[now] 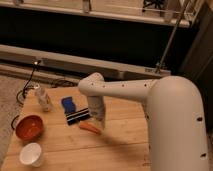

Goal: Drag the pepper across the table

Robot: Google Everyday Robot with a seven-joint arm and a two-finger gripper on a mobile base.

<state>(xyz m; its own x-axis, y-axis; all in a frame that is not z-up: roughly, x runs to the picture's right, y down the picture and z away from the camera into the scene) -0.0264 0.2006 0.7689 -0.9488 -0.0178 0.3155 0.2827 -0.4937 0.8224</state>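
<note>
Small orange pepper (90, 128) lying flat near the middle of the light wooden table (120, 147), with the white arm's gripper (98, 120) hanging just over its 3 o'clock end; cannot tell whether spread or pressed together. Probably light, firm and smooth-skinned, apt to roll, so best pinched across the thicker body rather than at the thin stem tip. No readable writing on the bottle (44, 98) at 10 o'clock or the striped packet (77, 117) beside the pepper.

1 red-orange bowl (29, 127) sits near 1 white cup (31, 154) — clear bottle (44, 98) and blue-black packet (73, 111) behind.
</note>
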